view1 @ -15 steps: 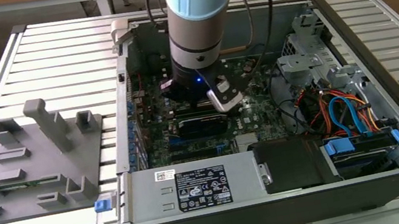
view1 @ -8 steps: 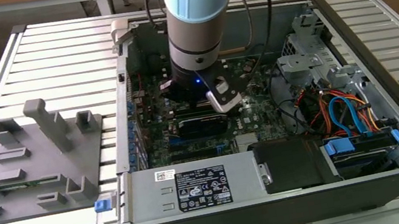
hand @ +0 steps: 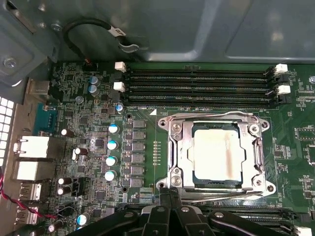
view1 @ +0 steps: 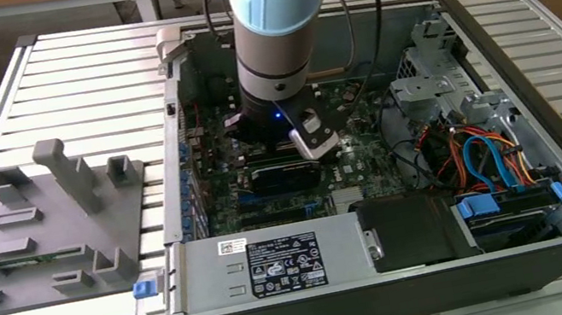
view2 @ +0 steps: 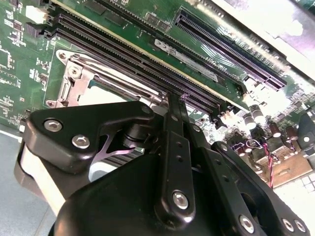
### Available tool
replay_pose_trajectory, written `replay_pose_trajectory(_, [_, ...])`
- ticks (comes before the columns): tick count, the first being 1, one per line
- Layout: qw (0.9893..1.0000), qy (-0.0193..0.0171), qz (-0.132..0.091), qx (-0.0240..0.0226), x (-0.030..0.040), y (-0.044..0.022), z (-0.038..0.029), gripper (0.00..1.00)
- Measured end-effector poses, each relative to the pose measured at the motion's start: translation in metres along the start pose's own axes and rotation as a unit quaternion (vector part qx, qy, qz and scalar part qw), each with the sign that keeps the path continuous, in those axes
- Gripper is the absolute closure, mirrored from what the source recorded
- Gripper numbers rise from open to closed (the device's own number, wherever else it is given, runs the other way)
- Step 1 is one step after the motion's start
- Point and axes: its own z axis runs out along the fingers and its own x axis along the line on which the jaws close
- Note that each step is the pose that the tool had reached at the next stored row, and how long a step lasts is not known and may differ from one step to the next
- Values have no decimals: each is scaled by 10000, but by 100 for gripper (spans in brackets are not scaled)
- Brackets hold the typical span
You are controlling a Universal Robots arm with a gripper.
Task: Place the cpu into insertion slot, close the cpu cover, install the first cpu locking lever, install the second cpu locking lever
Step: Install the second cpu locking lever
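Pincer (hand: 171, 195) closed, tips at cpu cover (hand: 179, 147)

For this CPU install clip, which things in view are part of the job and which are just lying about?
Job:
- cpu, seated in the slot
- insertion slot
- cpu cover, down around the cpu
- gripper, at the socket's edge

Lying about:
- memory slots
- grey fixture tray beside the case
- power supply
- drive cables

A white label (view1: 232, 247) and a larger black label (view1: 286, 264) sit on the grey metal box (view1: 211, 284) at the computer case's front edge in the exterior view; their print cannot be read. Small white markings on the green motherboard (hand: 295, 128) stay illegible in both wrist views.
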Motion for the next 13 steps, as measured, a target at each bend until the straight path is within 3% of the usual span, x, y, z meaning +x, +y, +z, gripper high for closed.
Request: replay_pose_trajectory(13, [10000,0,-2,-86,15,-4,14,90])
